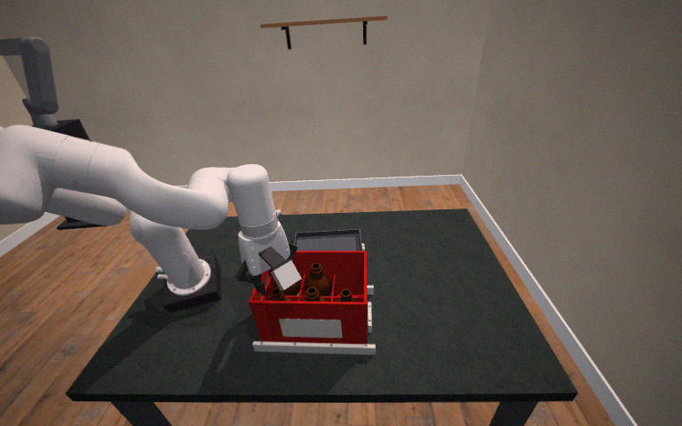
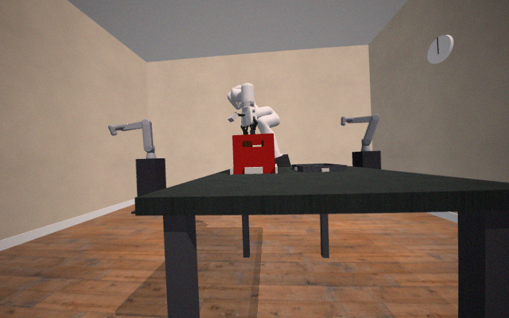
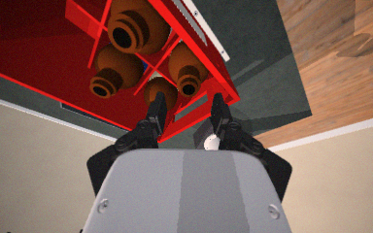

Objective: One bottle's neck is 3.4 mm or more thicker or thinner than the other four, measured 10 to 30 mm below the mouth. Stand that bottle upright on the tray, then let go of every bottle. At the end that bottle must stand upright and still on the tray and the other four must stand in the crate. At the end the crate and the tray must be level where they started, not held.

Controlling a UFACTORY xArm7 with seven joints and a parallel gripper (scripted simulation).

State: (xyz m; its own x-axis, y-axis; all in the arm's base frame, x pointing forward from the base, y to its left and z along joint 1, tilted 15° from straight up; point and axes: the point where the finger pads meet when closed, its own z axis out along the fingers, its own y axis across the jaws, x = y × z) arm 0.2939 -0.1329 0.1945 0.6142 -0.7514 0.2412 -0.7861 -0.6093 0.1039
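A red crate (image 1: 354, 321) (image 2: 240, 159) (image 3: 34, 53) with divided cells stands on the dark table. It holds brown bottles. In the top view two bottles stand in the rear row and three bottle mouths (image 1: 277, 294) (image 1: 312, 293) (image 1: 345, 294) show in the front row. The wrist view shows several bottles, one (image 3: 187, 74) near the crate's corner and one (image 3: 160, 90) partly behind a finger. My gripper (image 1: 257, 284) (image 2: 249, 130) (image 3: 188, 101) is open, just above the crate's left side, with nothing held. The dark tray (image 1: 327, 232) (image 2: 319, 167) lies right behind the crate.
White stop rails (image 1: 313, 347) border the crate's front and right side. My arm's base (image 1: 188, 286) stands left of the crate. Two small arms on pedestals (image 2: 149, 176) (image 2: 366, 157) stand beyond the table. A shelf (image 1: 324, 21) hangs on the far wall.
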